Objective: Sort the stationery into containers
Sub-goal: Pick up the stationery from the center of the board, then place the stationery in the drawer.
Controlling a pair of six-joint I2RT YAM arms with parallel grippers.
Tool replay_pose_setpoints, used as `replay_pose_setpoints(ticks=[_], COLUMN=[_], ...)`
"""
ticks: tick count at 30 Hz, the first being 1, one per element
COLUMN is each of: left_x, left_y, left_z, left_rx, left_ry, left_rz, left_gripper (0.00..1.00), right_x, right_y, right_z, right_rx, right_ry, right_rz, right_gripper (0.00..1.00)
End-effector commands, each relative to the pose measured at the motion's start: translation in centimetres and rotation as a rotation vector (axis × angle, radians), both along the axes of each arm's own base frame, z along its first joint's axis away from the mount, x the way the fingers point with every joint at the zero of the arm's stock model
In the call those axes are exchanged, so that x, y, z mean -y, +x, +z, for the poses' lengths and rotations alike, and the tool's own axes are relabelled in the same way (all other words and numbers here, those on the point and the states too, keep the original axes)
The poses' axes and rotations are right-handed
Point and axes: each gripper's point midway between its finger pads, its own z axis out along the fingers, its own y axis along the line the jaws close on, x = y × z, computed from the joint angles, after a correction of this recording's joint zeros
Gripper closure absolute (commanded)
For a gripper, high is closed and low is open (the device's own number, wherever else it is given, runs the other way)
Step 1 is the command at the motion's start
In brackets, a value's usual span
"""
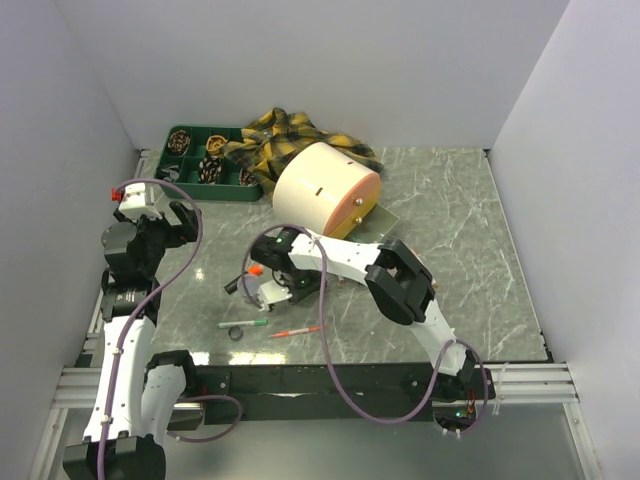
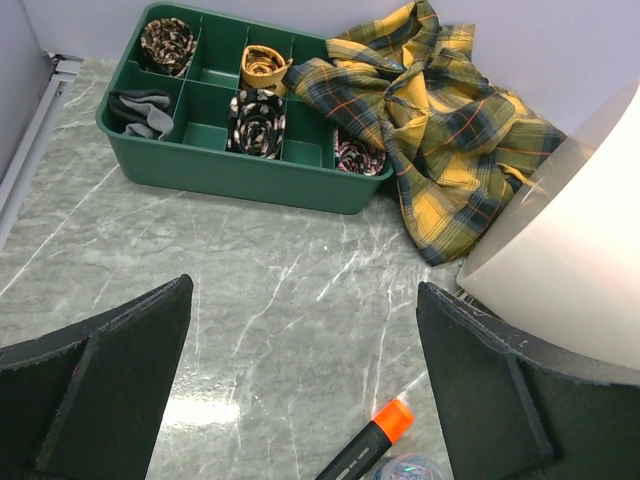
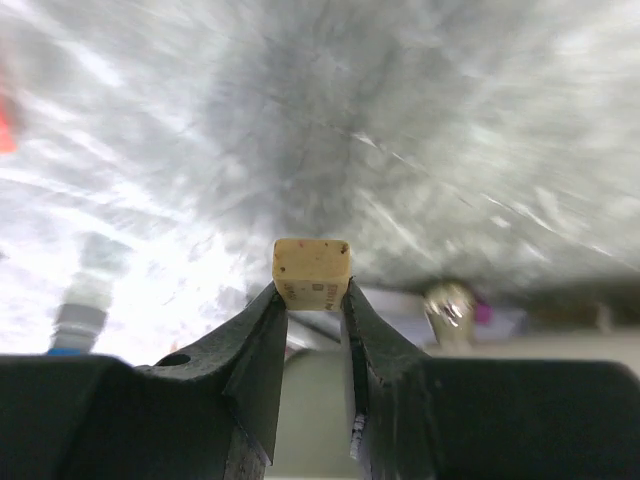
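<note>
Right gripper (image 3: 312,300) narrow, jaws pinching small tan rectangular eraser (image 3: 312,266) on two opposite sides, block standing proud of tips. Judged light, rubbery, slightly squashy and grippy: gentle pinch across flat sides is enough, little slip risk. Eraser sits over grey marble table (image 1: 450,230); surround too blurred for height. Black highlighter with orange cap (image 2: 366,446) lies near. Left gripper (image 2: 300,370) wide, holding nothing. Cream cylindrical drum (image 1: 318,190) near; dark green compartment tray (image 2: 230,172) farther, back left.

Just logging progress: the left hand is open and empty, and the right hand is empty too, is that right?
Not quite. The left hand is open and empty, but the right hand is shut on a small tan eraser, as the right wrist view shows.
</note>
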Motion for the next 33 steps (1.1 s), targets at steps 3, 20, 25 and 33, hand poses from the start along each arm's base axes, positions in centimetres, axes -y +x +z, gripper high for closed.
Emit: replay_pose_setpoints(ticks=[3, 20, 25, 33], left_x=[0.2, 0.4, 0.6, 0.9], left_y=[0.2, 3.9, 3.9, 2.9], left_z=[3.9, 6.7, 6.9, 6.0], left_rx=[0.109, 0.191, 0.185, 0.158], left_ry=[0.023, -0.014, -0.015, -0.032], left_rz=[-0.019, -0.047, -0.062, -0.064], left_gripper=[0.01, 0.01, 0.01, 0.01], right_x=[-3.4, 7.8, 8.3, 8.0], right_y=[-1.2, 1.8, 3.8, 5.7], right_z=[9.2, 12.7, 11.7, 9.7], right_rx=[0.027, 0.241, 0.266, 0.303], right_ry=[0.25, 0.178, 0.129, 0.108], right_rz=[-0.048, -0.219, -0.237, -0.246], right_gripper=[0.9, 0.91, 0.9, 0.78])
